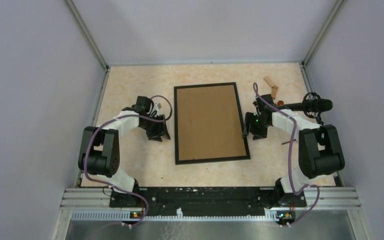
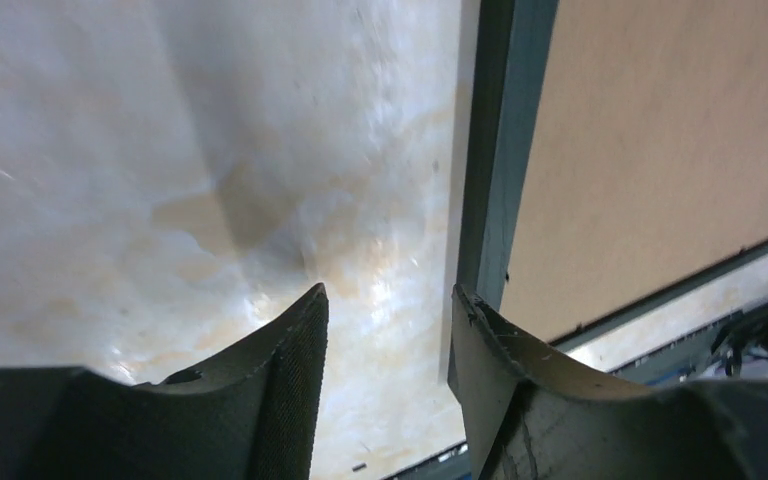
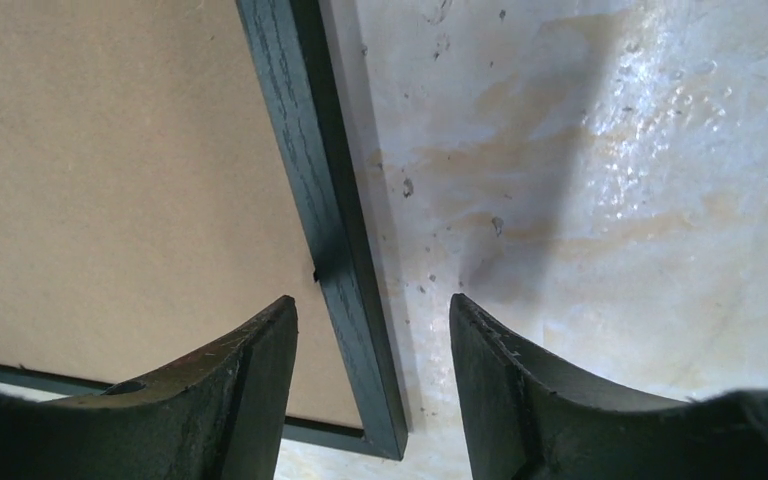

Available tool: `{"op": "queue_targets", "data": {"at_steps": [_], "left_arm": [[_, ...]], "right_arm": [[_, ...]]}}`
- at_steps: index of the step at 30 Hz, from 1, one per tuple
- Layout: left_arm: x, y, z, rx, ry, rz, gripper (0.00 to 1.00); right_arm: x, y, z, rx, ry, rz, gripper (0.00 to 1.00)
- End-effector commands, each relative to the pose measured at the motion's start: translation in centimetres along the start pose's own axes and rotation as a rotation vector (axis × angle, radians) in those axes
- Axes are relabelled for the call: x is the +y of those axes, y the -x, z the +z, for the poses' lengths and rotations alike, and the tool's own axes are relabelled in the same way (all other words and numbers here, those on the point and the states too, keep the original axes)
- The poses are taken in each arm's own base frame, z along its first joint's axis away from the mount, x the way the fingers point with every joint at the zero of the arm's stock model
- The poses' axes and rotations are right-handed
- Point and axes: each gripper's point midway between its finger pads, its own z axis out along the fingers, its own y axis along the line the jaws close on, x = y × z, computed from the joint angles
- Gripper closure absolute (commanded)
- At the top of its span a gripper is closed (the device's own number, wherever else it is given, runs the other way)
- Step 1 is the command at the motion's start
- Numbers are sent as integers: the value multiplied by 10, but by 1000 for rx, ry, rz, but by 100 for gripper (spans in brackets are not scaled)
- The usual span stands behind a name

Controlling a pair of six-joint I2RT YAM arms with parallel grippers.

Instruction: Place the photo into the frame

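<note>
frame point(image 1: 209, 122) flat mid-table, brown back up, long axis near–far | left gripper point(image 1: 158, 131) open, just beside its left edge | right gripper point(image 1: 254, 131) open, straddling right edge — right one nearer | photo not in view

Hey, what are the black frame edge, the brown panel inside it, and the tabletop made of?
Frame edge: likely wood painted matte black; grain lines show. Brown panel: probably fibreboard or cardboard, dull and faintly fibrous. Tabletop: glossy marble-patterned surface, perhaps laminate.
</note>
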Motion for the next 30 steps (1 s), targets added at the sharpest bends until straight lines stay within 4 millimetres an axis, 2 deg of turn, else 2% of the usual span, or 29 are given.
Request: {"op": "queue_targets", "data": {"at_steps": [1, 6, 11, 13, 17, 24, 27, 30], "left_arm": [[-14, -18, -9, 11, -81, 57, 46], [-36, -18, -3, -1, -182, 48, 46], [-43, -12, 11, -7, -127, 46, 43], [-38, -7, 15, -27, -56, 40, 44], [-25, -6, 24, -37, 78, 31, 52], [-23, -7, 39, -39, 133, 8, 51], [-13, -4, 39, -56, 190, 0, 59], [-3, -3, 40, -62, 241, 18, 64]], "right_arm": [[7, 28, 5, -58, 9, -11, 44], [6, 32, 5, -52, -11, -19, 52], [7, 33, 0, -55, 0, -36, 54], [7, 33, -2, -55, 0, -36, 54], [4, 35, -6, -63, -11, -39, 54], [-13, 35, -7, -63, -101, -47, 54], [-17, 33, -7, -58, -124, -54, 55], [-20, 33, -8, -60, -135, -64, 62]]}}
